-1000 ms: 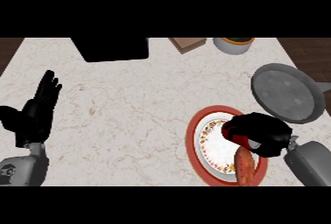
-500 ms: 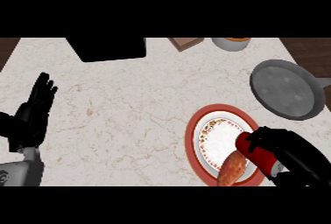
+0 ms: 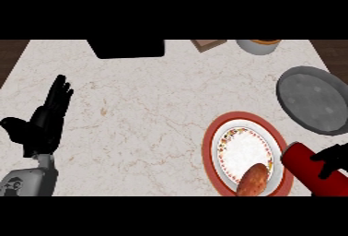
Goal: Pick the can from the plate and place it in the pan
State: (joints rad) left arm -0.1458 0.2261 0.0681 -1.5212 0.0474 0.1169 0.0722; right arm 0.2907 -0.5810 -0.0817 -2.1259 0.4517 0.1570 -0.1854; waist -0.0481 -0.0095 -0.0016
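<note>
Noted counter (image 3: 136, 97) as pale stone, brown-veined, smooth and matt. Recorded pan (image 3: 316, 99), far right, as dull grey metal, faintly speckled. Logged plate (image 3: 209, 147) as glazed ceramic with a red rim, a white patterned centre and a slight sheen. Found can (image 3: 306, 169), near right, red, smooth, mildly glossy. Marked left hand (image 3: 42, 126) and right hand (image 3: 332, 159) as matt black, plastic-like. Observed vegetable (image 3: 253, 180) as brown, rough-skinned, matt.

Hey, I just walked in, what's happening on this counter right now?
The robot's right hand is curled round a red cylindrical can, holding it at the right rim of the red-rimmed round plate. A brown oval piece of food lies on that plate. The grey round metal pan sits further back on the right, and the can is not yet in it. The left hand rests open at the left edge, fingers up.
</note>
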